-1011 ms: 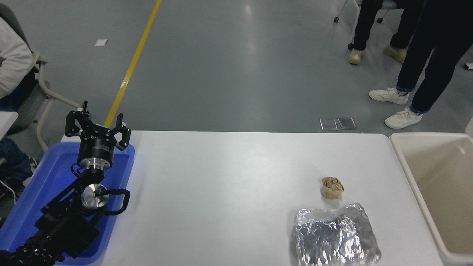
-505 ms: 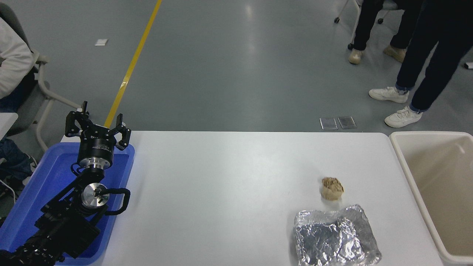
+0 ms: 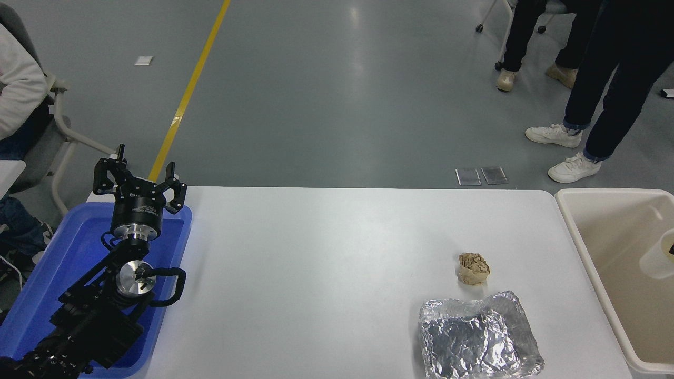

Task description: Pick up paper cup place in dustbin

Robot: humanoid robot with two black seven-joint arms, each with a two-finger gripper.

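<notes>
The white paper cup (image 3: 656, 261) shows at the picture's right edge, tilted, within the outline of the cream dustbin (image 3: 579, 231); whether it hangs in the air or rests inside I cannot tell. A dark sliver of my right gripper (image 3: 671, 250) touches the cup's upper side, and the rest of that arm is cut off by the edge. My left gripper (image 3: 140, 178) is parked open and holding nothing above the far end of the blue tray (image 3: 63, 252).
A crumpled brown paper ball (image 3: 473, 268) and a crinkled foil sheet (image 3: 478, 337) lie on the white table (image 3: 326, 263) near the dustbin. People's legs stand beyond the far right corner. A seated person is at the far left.
The paper cup and a bit of the right gripper have come into view at the right edge over the dustbin. The left arm has not moved.
</notes>
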